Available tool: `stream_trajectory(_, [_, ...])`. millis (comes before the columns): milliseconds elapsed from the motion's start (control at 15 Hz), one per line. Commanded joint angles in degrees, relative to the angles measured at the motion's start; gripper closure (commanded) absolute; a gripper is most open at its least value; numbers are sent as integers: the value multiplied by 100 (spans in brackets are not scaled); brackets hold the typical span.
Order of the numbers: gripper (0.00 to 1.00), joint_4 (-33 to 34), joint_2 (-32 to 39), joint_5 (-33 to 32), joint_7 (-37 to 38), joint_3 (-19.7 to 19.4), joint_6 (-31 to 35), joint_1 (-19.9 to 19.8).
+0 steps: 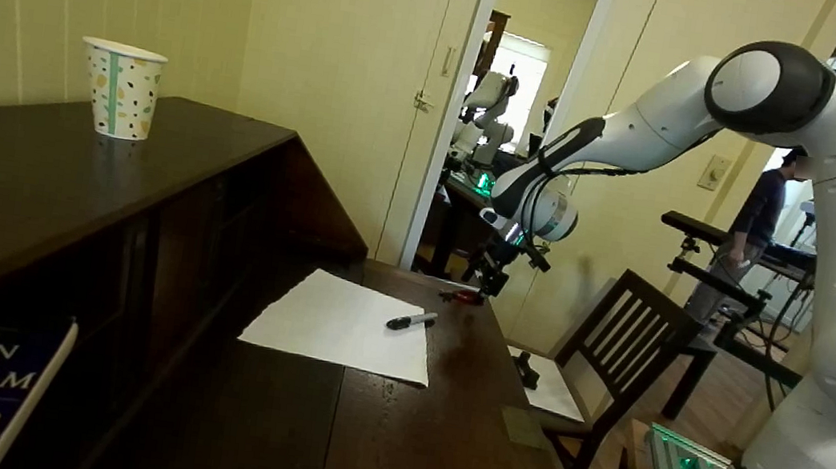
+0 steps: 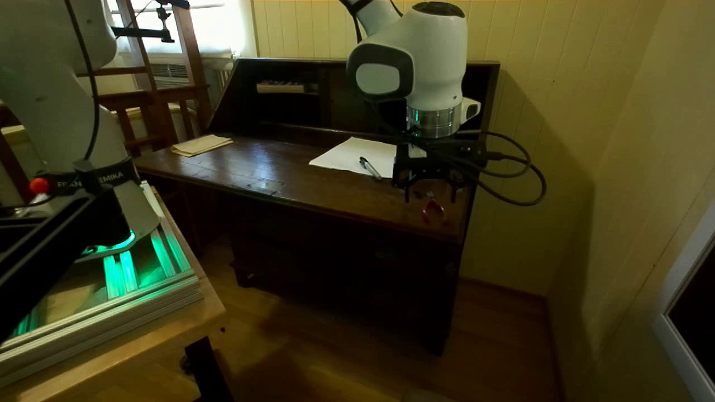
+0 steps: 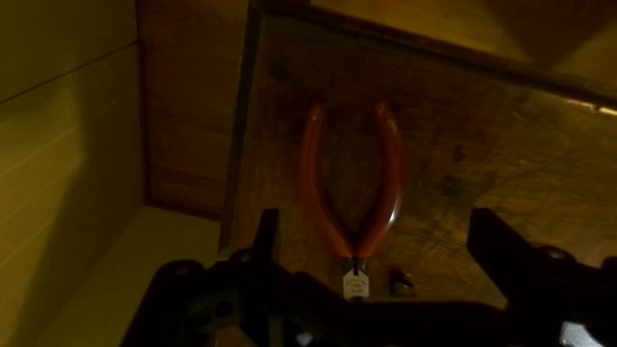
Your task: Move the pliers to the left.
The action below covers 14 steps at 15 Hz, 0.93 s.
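Hovering over red-handled pliers [image 3: 376, 231], hand [image 2: 430, 198] spread wide

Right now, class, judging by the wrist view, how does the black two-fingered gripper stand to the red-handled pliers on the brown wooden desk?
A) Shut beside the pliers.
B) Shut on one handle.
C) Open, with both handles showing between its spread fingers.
C: in the wrist view the gripper shows its fingers wide apart, with the desk visible between each of them and the nearest handle of the pliers.
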Motion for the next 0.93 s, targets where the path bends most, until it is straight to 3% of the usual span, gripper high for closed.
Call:
stream_trajectory(0, [0, 285, 194, -34, -139, 174, 23, -253])
stream_trajectory(733, [0, 568, 485, -266, 21, 183, -319, -431])
stream_trajectory(867, [12, 599, 516, -296, 31, 180, -341, -419])
